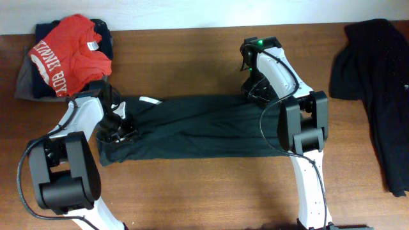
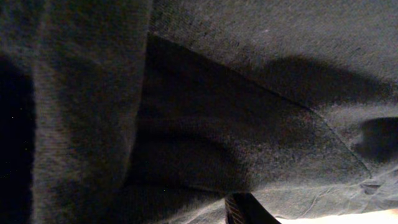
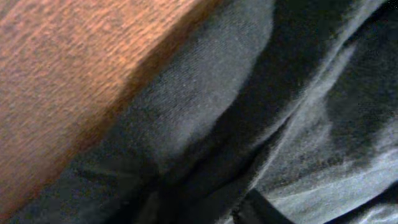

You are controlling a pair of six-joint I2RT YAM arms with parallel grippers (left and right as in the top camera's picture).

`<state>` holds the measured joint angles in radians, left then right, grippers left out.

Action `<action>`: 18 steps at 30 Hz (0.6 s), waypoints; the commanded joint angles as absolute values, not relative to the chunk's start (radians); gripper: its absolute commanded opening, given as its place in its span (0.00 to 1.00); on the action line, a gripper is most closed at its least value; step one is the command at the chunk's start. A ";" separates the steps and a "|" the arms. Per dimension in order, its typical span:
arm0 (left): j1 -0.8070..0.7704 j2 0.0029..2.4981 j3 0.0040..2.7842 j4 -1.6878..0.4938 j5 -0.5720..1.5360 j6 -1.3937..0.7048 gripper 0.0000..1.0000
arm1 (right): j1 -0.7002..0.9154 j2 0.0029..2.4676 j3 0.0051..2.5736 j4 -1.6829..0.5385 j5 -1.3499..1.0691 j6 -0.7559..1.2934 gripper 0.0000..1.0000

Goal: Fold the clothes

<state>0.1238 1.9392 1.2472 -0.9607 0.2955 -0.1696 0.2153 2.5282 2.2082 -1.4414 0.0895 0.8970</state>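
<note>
Red tee (image 1: 70,54), white lettering, atop dark clothes (image 1: 24,84) at far-left corner of table (image 1: 204,191); black garment (image 1: 377,83) along right edge.

You're looking at a robot lab bench: left arm (image 1: 64,185) and right arm (image 1: 307,128) at a wooden table (image 1: 204,191) by a white wall (image 1: 192,13), red-topped clothes pile (image 1: 70,54) and dark garment (image 1: 377,96) at its ends.

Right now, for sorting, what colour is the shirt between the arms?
The shirt is dark green; overhead view shows it best.
</note>
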 commanded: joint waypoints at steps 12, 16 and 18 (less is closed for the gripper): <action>0.130 1.932 1.241 -0.962 0.280 -0.167 0.29 | 0.163 2.420 2.194 -1.531 0.286 0.933 0.19; 0.130 1.932 1.241 -0.962 0.262 -0.167 0.28 | 0.163 2.400 2.194 -1.563 0.311 0.933 0.08; 0.130 1.932 1.241 -0.962 0.262 -0.167 0.29 | 0.162 2.397 2.194 -1.568 0.311 0.933 0.05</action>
